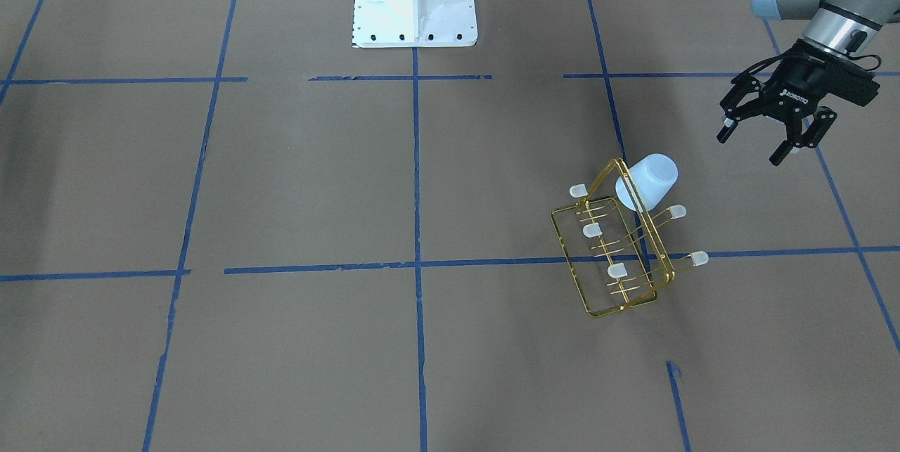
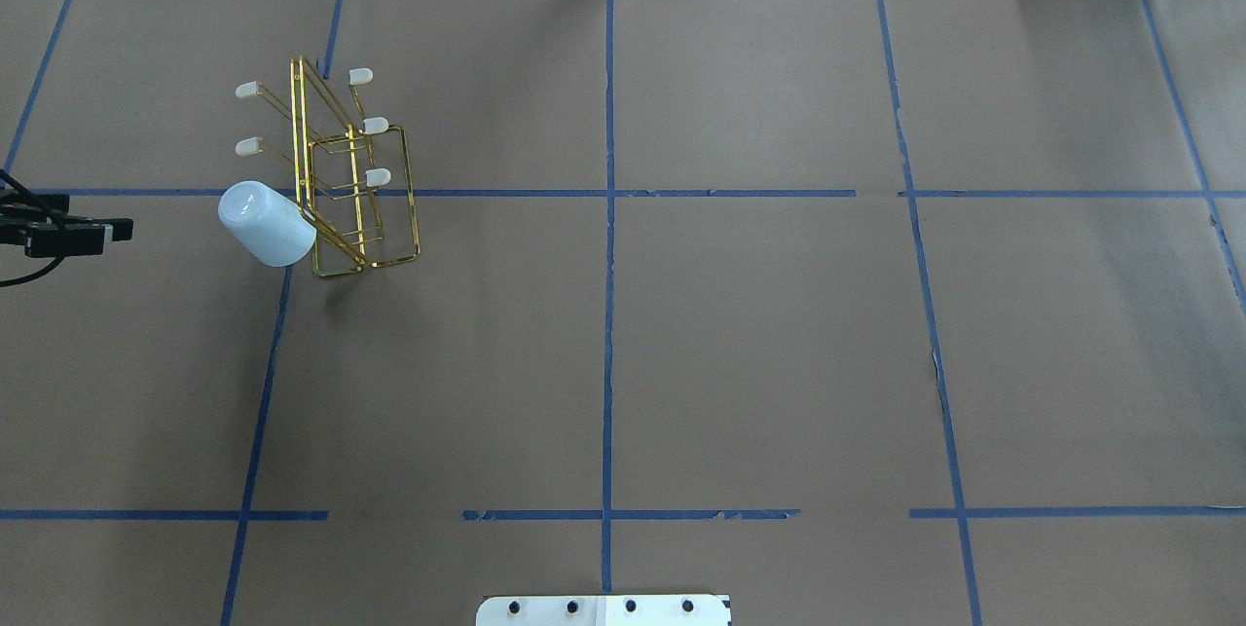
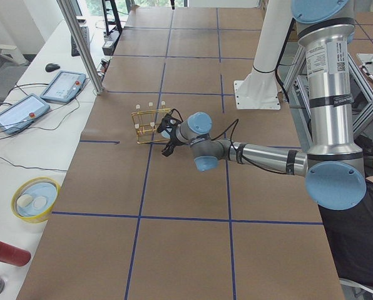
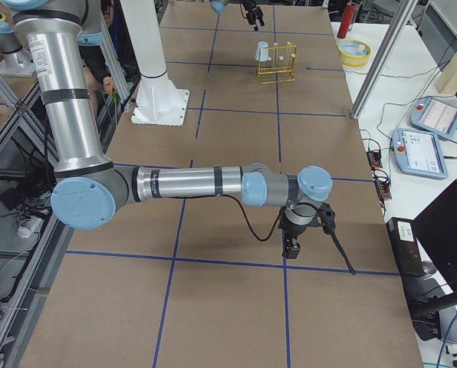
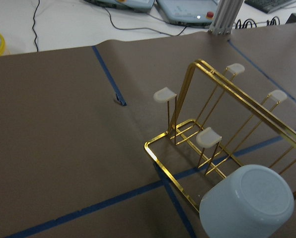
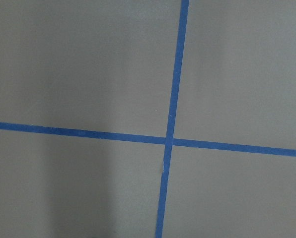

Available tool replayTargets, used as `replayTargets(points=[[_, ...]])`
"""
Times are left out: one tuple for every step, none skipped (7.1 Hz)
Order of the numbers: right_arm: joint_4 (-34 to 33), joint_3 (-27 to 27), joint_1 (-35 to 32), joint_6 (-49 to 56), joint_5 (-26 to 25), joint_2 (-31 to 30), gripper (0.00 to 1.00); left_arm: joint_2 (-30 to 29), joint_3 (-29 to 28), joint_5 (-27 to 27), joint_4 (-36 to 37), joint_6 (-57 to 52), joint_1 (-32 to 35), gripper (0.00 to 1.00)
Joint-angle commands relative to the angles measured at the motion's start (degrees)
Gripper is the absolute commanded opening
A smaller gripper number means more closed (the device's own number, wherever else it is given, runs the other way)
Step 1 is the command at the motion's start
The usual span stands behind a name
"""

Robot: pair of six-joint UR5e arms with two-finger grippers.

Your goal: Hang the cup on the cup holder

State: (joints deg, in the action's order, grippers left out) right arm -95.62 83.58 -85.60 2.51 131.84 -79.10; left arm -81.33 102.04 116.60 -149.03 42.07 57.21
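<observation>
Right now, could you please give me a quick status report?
Left claw open, empty, clear of the cup. Right claw far off, open, empty. Cup hung on cup holder prong. Nothing seen in the way.

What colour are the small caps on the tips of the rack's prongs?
Translucent white caps, set on the gold cup holder. The left wrist view shows them best.

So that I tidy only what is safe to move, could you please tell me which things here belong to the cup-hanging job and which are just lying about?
Job in hand: cup holder; cup, perched on it; left gripper, open, clear of both.

Lying about: yellow dish; red cylinder; two pendants, all off the brown paper.
</observation>
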Motion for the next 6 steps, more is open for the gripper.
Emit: replayTargets(points=[[0.0,0.0,0.0,0.0,0.0,0.0,1.0,-2.0,-0.3,7.4,14.8,-6.9,7.8,1.0],[0.0,0.0,0.0,0.0,0.0,0.0,1.0,-4.1,-0.9,7.5,24.5,-19.5,13.3,1.0],[0.0,0.0,0.0,0.0,0.0,0.0,1.0,-7.4,-3.0,7.5,32.4,-31.3,19.4,1.0],[0.0,0.0,0.0,0.0,0.0,0.0,1.0,-10.3,-5.7,7.5,37.0,-37.9,23.6,1.0],[0.0,0.0,0.0,0.0,0.0,0.0,1.0,-10.7,-6.7,7.5,40.8,-42.2,27.5,1.0],[0.0,0.0,0.0,0.0,0.0,0.0,1.0,-10.8,-7.5,10.3,46.4,-46.2,31.1,1.0]])
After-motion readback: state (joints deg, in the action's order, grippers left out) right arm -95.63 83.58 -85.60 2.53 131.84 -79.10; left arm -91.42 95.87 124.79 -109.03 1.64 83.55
